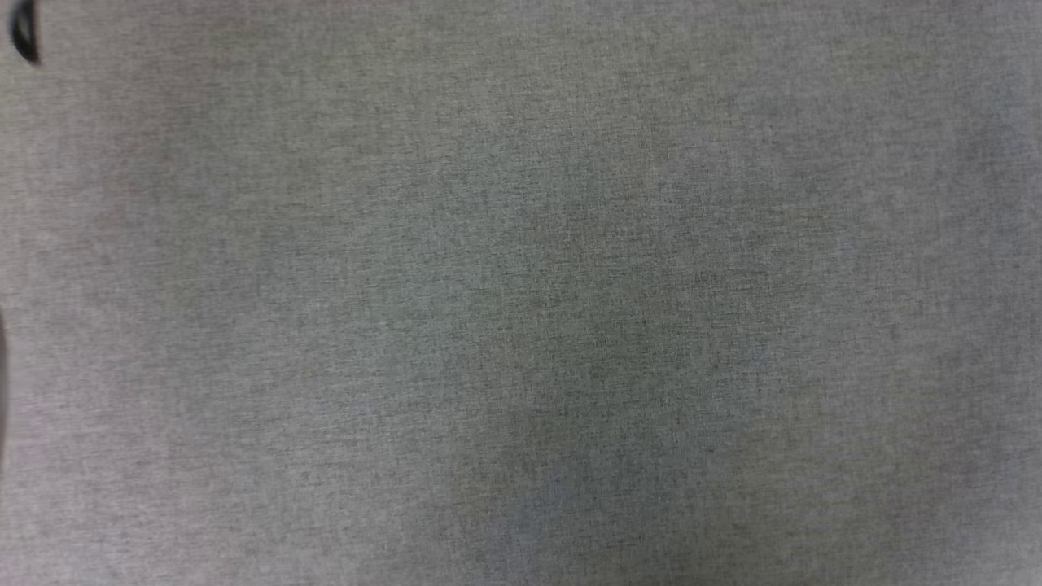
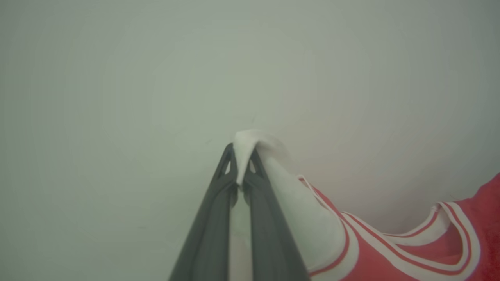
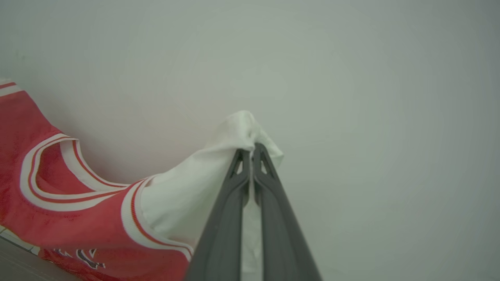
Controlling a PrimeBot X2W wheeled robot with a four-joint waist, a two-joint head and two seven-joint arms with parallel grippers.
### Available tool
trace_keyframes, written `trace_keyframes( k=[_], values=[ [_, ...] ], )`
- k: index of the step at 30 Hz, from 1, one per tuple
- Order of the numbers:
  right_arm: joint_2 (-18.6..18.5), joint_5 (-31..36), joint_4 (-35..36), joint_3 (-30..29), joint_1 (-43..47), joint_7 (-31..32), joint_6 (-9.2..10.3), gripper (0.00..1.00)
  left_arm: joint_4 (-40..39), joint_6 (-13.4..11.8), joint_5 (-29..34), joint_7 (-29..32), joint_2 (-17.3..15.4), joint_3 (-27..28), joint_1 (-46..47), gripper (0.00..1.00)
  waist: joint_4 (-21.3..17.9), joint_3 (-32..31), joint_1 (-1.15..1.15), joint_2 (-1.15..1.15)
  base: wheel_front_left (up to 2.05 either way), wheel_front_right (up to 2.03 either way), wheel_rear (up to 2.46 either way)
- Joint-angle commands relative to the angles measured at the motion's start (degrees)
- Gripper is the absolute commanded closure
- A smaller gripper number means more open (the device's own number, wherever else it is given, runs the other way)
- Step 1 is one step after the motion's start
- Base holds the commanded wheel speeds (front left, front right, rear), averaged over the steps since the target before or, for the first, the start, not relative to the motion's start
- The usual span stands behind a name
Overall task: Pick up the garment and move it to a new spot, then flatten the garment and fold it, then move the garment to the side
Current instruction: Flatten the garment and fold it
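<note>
Garment (image 3: 70,222), red thin-fabric jersey with white sleeves and striped trim, slung between both grippers before pale backdrop (image 2: 117,78). Left gripper (image 2: 242,156) clenched on one white sleeve; right gripper (image 3: 251,153) likewise on the other

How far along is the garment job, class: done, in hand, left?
Done: the garment looks picked up. In hand: left end effector and right end effector each pinch a white sleeve. Left: laying it on the grey cloth surface, flattening, folding, moving aside.
</note>
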State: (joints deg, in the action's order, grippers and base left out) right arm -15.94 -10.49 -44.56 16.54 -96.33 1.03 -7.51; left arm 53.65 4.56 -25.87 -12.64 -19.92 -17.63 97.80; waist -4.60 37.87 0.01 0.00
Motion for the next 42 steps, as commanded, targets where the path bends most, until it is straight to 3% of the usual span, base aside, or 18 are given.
trace_keyframes(
  k=[1,10,17,21,30,40,42],
  values=[
    [0.28,-0.48,-0.81,0.36,0.35,-0.75,0.04,1.00,0.77,0.46,-0.47,-0.37,0.22,0.21,-1.00,1.00,0.23,-0.27,-0.01,0.00,0.00,0.00,0.00],
    [1.83,-5.83,-4.90,4.71,9.15,-3.38,0.04,1.00,4.29,2.18,-4.21,-1.91,1.99,0.70,-11.64,1.00,1.42,-6.75,-0.01,0.00,0.00,0.00,0.00],
    [-0.73,-11.54,-0.47,8.74,25.12,-5.28,0.04,1.00,0.49,2.78,-7.96,-2.54,3.17,1.65,-29.00,1.00,2.47,-16.12,-0.01,0.00,0.00,0.00,0.00],
    [-2.77,-14.32,4.43,10.22,35.89,-4.67,0.04,1.00,-5.10,2.62,-9.55,-2.64,2.05,3.87,-40.89,1.00,2.33,-21.17,-0.01,0.00,0.00,0.00,0.00],
    [-6.31,-17.03,17.82,7.10,61.61,-1.10,0.03,1.00,-22.74,-2.70,-10.88,-1.83,0.20,7.35,-70.36,1.00,2.34,-30.76,-0.01,0.00,0.00,0.00,0.00],
    [-2.57,-13.82,34.32,-2.96,90.52,6.35,0.03,1.00,-42.96,-12.98,-12.26,5.62,-1.47,8.16,-99.43,1.00,3.23,-37.09,-0.01,0.00,0.00,0.00,0.00],
    [-1.99,-13.31,35.73,-3.76,93.42,7.28,0.03,1.00,-44.21,-13.84,-12.53,6.32,-1.45,8.18,-101.93,1.00,3.40,-37.76,-0.01,0.00,0.00,0.00,0.00]
  ],
)
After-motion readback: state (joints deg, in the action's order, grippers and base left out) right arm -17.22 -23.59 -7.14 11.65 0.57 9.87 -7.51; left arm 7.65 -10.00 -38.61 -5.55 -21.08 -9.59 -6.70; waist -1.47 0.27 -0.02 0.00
